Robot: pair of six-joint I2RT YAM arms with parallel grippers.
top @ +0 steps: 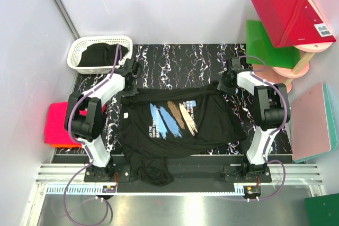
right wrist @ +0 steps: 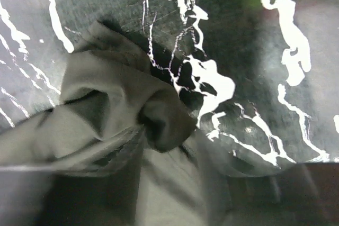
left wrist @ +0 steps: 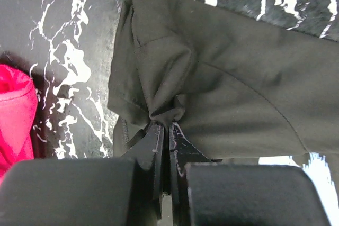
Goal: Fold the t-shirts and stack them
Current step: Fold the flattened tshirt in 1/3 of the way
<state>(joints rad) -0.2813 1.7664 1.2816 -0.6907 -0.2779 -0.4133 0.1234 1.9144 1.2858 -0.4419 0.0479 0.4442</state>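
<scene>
Left claw point(left wrist: 168, 126) is clamped on a mere tip-pinch of the printed black t-shirt point(top: 175, 130), and the right claw's point(top: 226, 81) hold cannot be told, so pulling could slip it free.

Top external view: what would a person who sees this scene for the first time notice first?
The black cloth t-shirt with a blue, tan and white brushstroke print lies spread and wrinkled across the middle of the black marbled table. The left gripper pinches its far left corner, and the right gripper is at its far right corner. A bright red flat board stands out at the far right.
</scene>
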